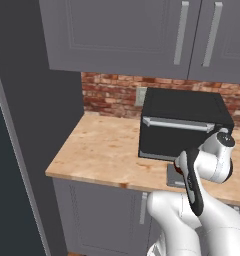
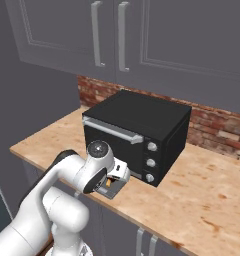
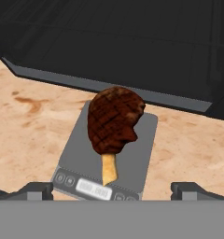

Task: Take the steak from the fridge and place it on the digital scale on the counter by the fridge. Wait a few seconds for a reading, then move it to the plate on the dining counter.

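The steak (image 3: 113,122), dark brown with a pale bone end, lies flat on the digital scale (image 3: 142,154), a grey pad with its display strip toward me. The scale sits on the counter (image 3: 34,126), right in front of the black toaster oven. My gripper (image 3: 115,189) hovers just above it, open, one fingertip (image 3: 37,189) on each side and nothing between them. From the right base view the gripper (image 2: 115,181) points down over the scale (image 2: 110,193). The scale's corner (image 1: 172,175) peeks out behind my arm. The plate and the dining counter are out of view.
A black toaster oven (image 1: 184,125) stands close behind the scale, against the brick wall. Grey upper cabinets (image 1: 142,35) hang overhead. The slate-grey fridge side (image 1: 42,125) bounds the counter on the left. Bare worktop (image 1: 102,150) stretches left of the oven, and more (image 2: 212,195) right of it.
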Robot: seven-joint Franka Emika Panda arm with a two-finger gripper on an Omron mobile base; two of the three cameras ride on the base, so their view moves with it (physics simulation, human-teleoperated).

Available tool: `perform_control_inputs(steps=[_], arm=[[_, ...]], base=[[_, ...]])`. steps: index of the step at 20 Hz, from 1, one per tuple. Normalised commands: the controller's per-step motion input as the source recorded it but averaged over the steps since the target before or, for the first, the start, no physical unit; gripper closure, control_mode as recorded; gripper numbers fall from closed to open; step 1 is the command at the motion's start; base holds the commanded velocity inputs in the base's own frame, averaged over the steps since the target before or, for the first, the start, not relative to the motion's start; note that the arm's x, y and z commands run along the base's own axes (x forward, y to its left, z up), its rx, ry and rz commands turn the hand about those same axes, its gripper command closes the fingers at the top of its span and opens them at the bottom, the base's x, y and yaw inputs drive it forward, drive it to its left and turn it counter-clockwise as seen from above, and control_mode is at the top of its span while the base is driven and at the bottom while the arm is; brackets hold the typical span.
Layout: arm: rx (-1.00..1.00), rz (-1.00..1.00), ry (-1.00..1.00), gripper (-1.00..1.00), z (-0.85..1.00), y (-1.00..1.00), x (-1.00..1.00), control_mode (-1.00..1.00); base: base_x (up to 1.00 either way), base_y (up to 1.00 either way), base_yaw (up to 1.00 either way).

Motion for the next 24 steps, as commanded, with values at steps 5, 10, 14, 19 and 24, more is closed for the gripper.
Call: perform_control_inputs(steps=[5,10,14,19,24], arm=[[0.00,0.00,0.00,-1.00,0.00,0.00,0.00,-1.00],[0.00,0.00,0.00,-1.00,0.00,0.00,0.00,-1.00],[0.00,0.00,0.00,-1.00,0.00,0.00,0.00,-1.00],[0.00,0.00,0.00,-1.00,0.00,0.00,0.00,-1.00],[0.00,0.00,0.00,-1.00,0.00,0.00,0.00,-1.00]], base=[[0.00,0.00,0.00],[0.00,0.00,0.00],[0.00,0.00,0.00],[0.00,0.00,0.00],[0.00,0.00,0.00]])
